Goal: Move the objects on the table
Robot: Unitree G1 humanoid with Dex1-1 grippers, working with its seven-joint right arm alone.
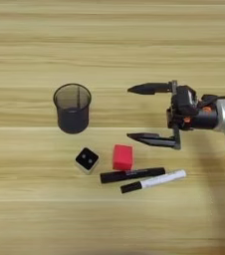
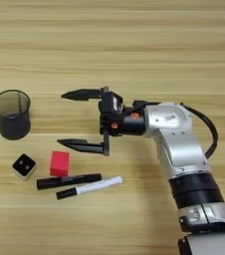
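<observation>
A red cube (image 1: 122, 157) rests on the light wooden table (image 1: 109, 45) near the middle. Just in front of it lies a slim all-black marker (image 1: 132, 175), and beside that a white-barrelled marker with a black cap (image 1: 153, 181), both pointing left to right. My right gripper (image 1: 136, 112) hovers above and to the right of the cube, open, its two black fingers spread wide and pointing left with nothing between them. The lower finger (image 2: 82, 145) ends close above the cube's right side.
A black mesh cup (image 1: 72, 107) stands upright at the left, empty as far as I can see. A small black-and-white block with two dots (image 1: 87, 160) lies left of the cube. The silver forearm (image 2: 176, 144) runs in from the bottom right.
</observation>
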